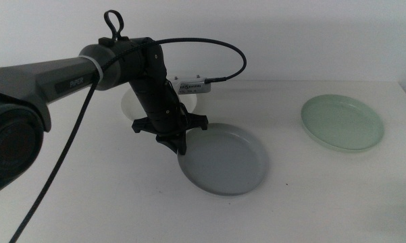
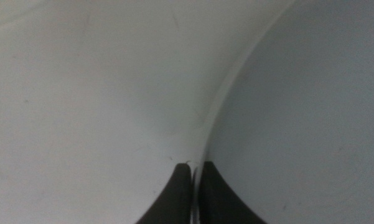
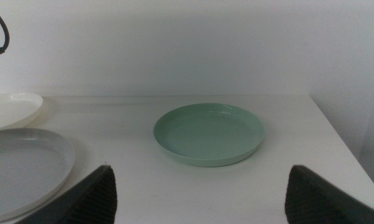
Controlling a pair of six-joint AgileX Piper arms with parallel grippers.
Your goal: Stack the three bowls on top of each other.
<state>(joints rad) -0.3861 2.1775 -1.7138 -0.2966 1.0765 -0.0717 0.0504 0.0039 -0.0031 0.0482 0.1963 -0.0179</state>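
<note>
In the middle view, the left arm reaches in from the left across the white table, and the left gripper comes down on the near-left rim of the grey bowl. The grey bowl sits near the centre of the table, seemingly tilted, with its left edge raised at the gripper. The cream-white bowl lies behind the arm, mostly hidden by it. The pale mint green bowl rests flat, well apart on the right side of the table.

In the left wrist view, the two dark jaws stand almost together, with the thin rim of the grey bowl pinched between them; the bowl's grey inside fills one side of the picture and the pale table the other.

In the right wrist view, the right gripper waits with its jaws spread wide and nothing between them. The mint green bowl lies ahead of it, the grey bowl and the cream-white bowl off to one side.
</note>
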